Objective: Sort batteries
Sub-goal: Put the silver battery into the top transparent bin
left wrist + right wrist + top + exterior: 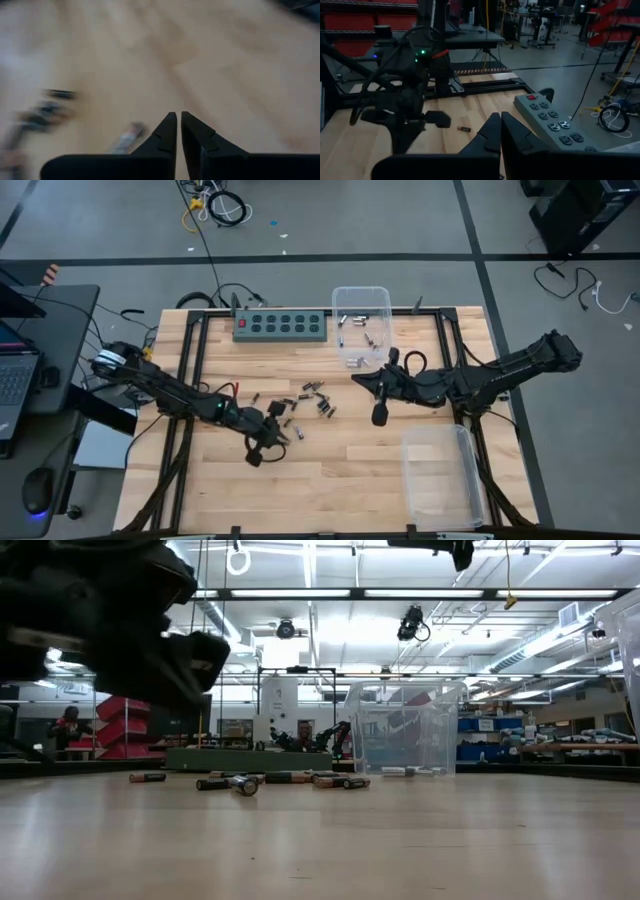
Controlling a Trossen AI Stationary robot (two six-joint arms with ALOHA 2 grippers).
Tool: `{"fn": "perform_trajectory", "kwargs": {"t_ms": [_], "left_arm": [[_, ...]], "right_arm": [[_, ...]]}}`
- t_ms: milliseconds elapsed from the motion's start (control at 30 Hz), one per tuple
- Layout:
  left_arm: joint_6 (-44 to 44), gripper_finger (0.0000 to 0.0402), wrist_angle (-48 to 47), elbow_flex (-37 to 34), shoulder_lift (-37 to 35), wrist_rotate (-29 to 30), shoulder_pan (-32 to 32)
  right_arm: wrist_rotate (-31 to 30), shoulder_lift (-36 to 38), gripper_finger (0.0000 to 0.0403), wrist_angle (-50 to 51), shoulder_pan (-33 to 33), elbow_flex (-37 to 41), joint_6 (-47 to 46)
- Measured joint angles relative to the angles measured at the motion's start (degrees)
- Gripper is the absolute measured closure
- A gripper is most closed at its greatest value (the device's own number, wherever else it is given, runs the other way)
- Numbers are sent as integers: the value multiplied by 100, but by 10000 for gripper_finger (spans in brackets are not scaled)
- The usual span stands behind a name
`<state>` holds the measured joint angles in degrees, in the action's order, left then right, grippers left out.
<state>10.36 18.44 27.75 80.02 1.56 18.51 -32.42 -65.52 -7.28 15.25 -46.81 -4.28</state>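
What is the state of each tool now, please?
Left tool: closed, holding nothing visible.
Right tool: closed, holding nothing visible.

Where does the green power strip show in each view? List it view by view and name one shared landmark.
High view: the green power strip lies at the table's far edge, left of the clear bin.
Low view: a low green bar behind the batteries, left of the bin.
Left wrist view: not in it.
Right wrist view: at right, red switch visible.
Shared landmark: the clear bin beside it, seen in the high and low views.

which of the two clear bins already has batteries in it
The clear bin at the table's far edge, beside the green power strip: batteries lie inside. The other bin, near the front, looks empty.
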Motion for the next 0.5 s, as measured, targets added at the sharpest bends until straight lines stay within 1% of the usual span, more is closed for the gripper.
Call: {"fn": "perform_trajectory", "kwargs": {"t_ms": [100,167,300,367,500], "left_arm": [[610,354,227,-2,19,773,-16],[912,342,569,2,65,1057,-67],[1397,322,767,2,230,1051,-229],[1490,316,793,0,329,997,-327],[1455,309,1272,2,671,301,-559]], "right_arm": [[-7,0,403,8,-2,0,68],[-9,0,403,12,-7,0,105],[-9,0,403,5,-103,0,152],[-9,0,403,1,-174,0,152],[-8,0,403,2,-337,0,173]]}}
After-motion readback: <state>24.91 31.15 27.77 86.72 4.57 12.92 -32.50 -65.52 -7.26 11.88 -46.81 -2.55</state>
